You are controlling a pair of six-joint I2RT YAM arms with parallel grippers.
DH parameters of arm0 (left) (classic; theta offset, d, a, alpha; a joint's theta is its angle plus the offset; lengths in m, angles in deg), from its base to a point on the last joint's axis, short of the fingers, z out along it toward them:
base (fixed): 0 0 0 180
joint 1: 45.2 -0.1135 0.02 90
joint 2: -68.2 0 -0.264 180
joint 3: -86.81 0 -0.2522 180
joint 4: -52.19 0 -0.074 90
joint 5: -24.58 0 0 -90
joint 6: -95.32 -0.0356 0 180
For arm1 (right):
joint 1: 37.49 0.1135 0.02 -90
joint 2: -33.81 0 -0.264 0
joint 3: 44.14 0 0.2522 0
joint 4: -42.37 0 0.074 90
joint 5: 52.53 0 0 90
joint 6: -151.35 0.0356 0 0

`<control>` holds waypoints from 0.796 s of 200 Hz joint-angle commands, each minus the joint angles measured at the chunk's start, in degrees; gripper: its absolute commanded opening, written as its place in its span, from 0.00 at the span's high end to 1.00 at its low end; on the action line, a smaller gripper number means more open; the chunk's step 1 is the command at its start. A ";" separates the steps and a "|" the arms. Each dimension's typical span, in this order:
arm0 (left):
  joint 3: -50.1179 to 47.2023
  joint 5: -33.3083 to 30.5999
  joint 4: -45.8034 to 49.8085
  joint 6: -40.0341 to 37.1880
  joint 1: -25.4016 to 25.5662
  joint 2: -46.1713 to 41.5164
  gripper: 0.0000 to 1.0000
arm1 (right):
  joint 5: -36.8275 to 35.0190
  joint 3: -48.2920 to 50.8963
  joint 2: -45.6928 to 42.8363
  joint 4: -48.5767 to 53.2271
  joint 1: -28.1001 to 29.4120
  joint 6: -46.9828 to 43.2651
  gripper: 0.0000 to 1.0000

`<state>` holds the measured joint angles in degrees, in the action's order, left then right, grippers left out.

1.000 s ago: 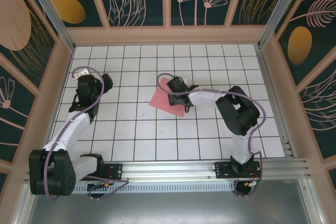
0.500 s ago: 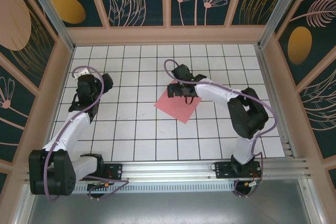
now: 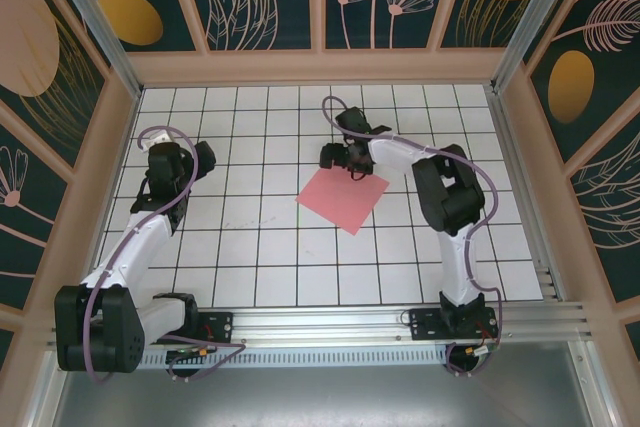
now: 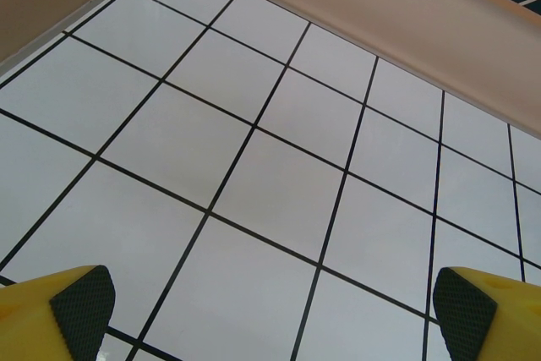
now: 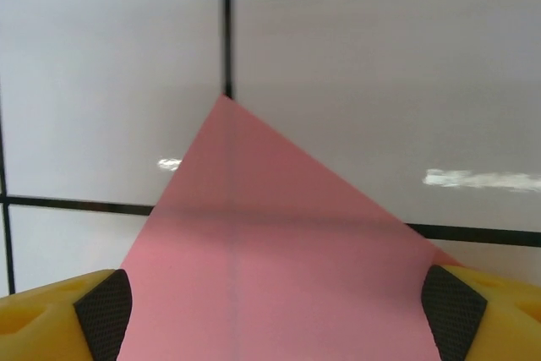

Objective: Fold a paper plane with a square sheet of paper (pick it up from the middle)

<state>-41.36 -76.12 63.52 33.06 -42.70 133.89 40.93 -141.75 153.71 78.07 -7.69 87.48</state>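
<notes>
We see the square sheet of paper [image 3: 343,200] as plain salmon-pink, lying flat on the white grid table [image 3: 250,247] and turned like a diamond, its corners at 12, 3, 6 and 9 o'clock. It sits a little toward 3 o'clock from the table's middle.

The right gripper [image 3: 338,159] hangs at the sheet's 12 o'clock corner with its jaws spread wide, pinching nothing. The left gripper [image 3: 172,161] is well apart, off at 9 o'clock from the paper, its jaws also spread wide.

The right wrist view adds what the top view cannot: the sheet's corner points away at 12 o'clock, the black pads [image 5: 103,314] stand at either side of the paper, and the dark grid lines show faintly through the thin pink. We cannot tell there whether the pads touch it. The left wrist view gives us bare tiles between its own pads.
</notes>
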 commanded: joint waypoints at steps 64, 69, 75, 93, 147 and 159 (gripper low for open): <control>1.92 2.05 1.18 2.09 -0.46 0.82 0.01 | -6.25 28.66 -20.04 2.66 -1.68 16.00 0.08; 1.93 2.15 1.21 2.22 -0.41 0.91 0.02 | -6.73 28.71 -21.07 2.91 -1.55 15.36 0.08; 2.01 2.24 1.21 2.31 -0.48 1.00 0.01 | -7.18 28.26 -22.25 3.46 -1.44 13.99 0.08; 2.47 2.76 1.55 2.31 -0.48 1.27 0.02 | -8.67 24.60 -24.74 6.48 -0.40 8.52 0.06; 2.32 3.57 1.81 2.00 -0.46 1.23 0.02 | -2.37 20.49 -22.38 12.36 5.73 -7.48 0.01; 2.37 3.67 1.82 1.96 -0.43 1.35 0.02 | -2.38 20.35 -21.55 12.64 5.99 -8.40 0.01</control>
<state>-40.36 -73.27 64.70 34.57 -42.70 135.11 36.78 -120.40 131.07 85.98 -2.36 85.31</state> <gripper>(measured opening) 0.985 0.988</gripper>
